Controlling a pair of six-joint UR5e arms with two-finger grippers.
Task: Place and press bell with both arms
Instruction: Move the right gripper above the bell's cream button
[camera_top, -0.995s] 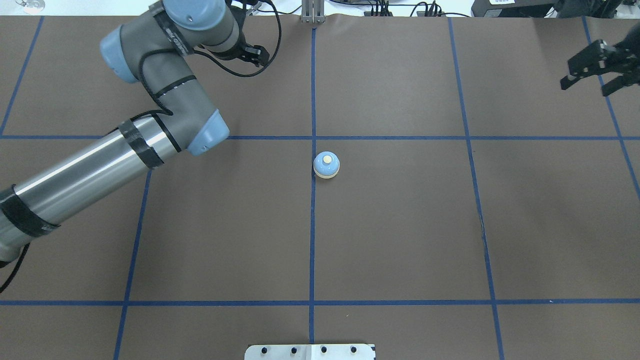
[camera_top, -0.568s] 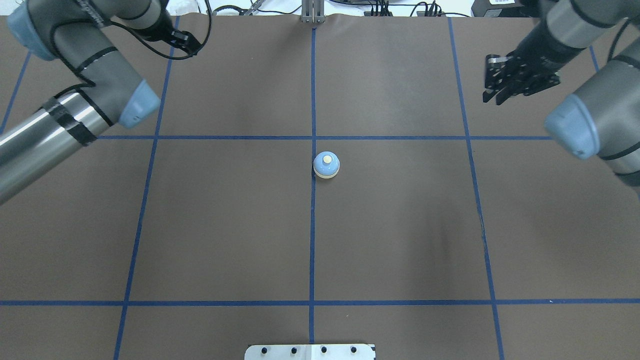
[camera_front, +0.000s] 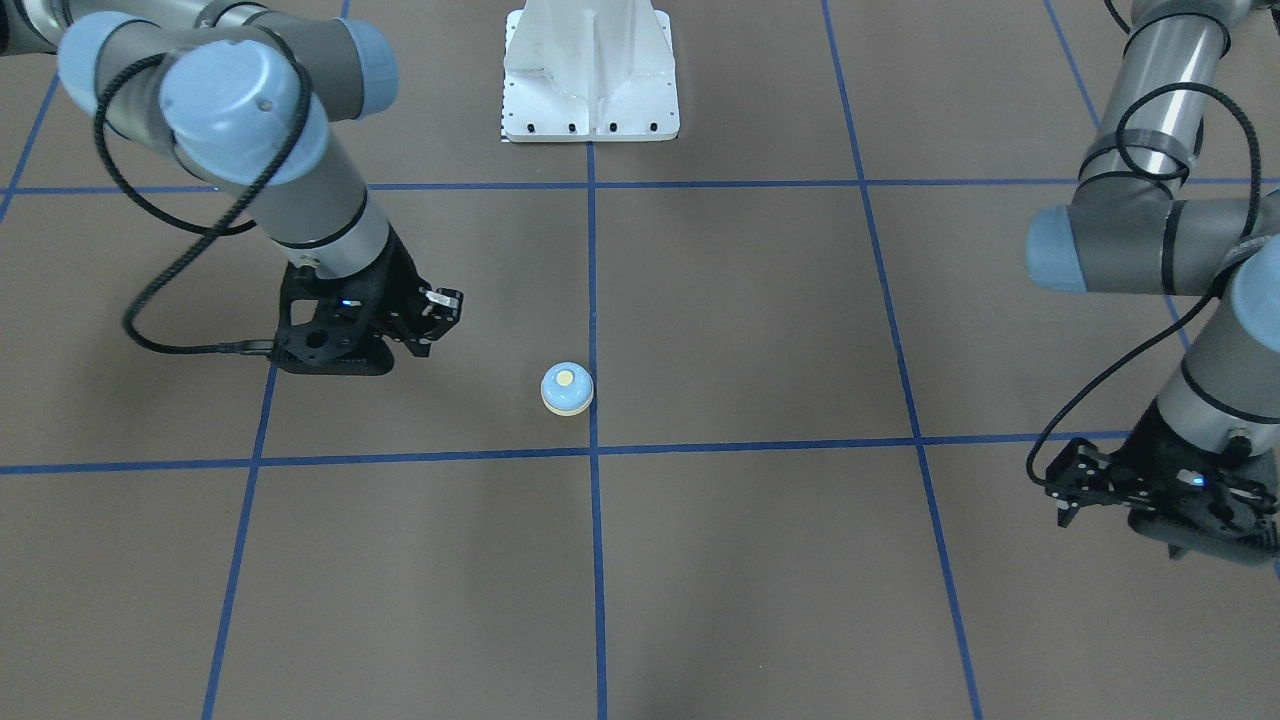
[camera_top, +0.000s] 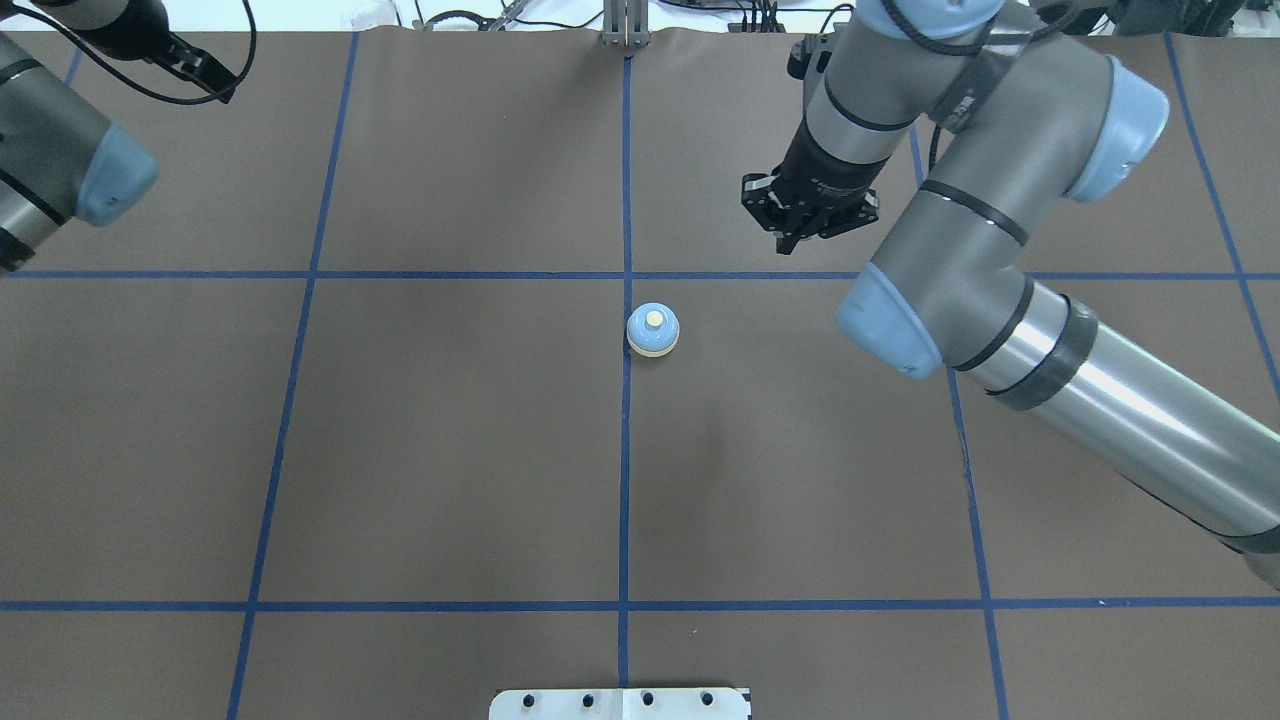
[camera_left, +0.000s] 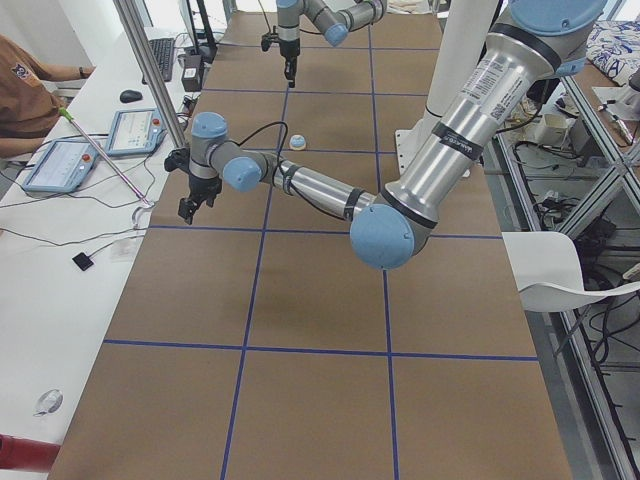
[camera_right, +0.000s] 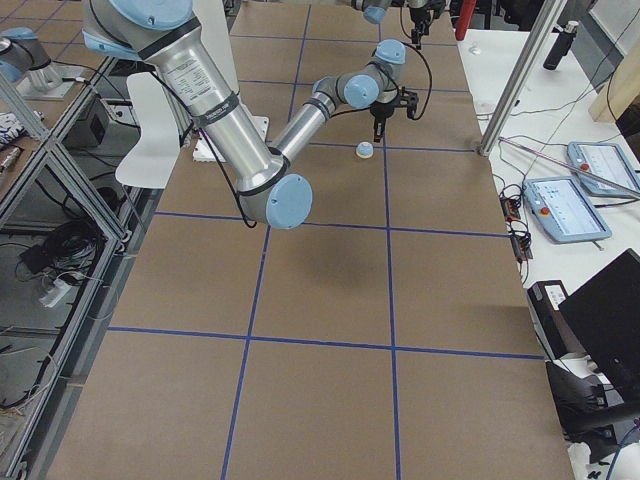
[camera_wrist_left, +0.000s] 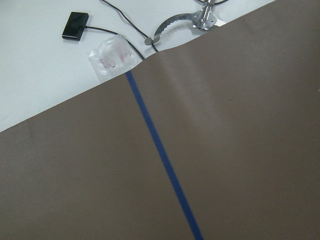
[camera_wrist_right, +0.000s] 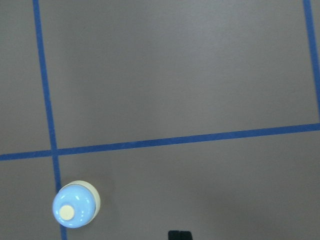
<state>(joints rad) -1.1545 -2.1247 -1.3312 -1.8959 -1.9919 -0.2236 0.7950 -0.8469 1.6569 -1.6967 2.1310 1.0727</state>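
While the right end effector (camera_front: 438, 312) hangs over the bench (camera_top: 450, 480) with its fingers drawn together, as far as the front and wrist views show, it holds nothing. A single dark tip at the bottom edge of the right wrist view fits that reading. From this end effector the bell (camera_top: 652, 330) lies near but clearly apart, off toward the robot's base and toward the robot's left. In the right wrist view it sits low and to one side, not under the tip.

The bell stands upright and alone near the middle of the bench, its cream base ring overlapping the central blue tape line (camera_top: 625, 470) just short of a crossing. Its cream button (camera_top: 653, 318) faces straight up. Being round, it has no long axis to line up with, so the press looks to depend only on getting above the button and descending vertically.

The right arm (camera_top: 1000, 200) reaches in from its side and is by far the nearer. The left end effector (camera_front: 1062, 492) is well apart, near the bench's far left corner. Its fingers look spread and empty, and its wrist camera sees only the bench edge and cables.
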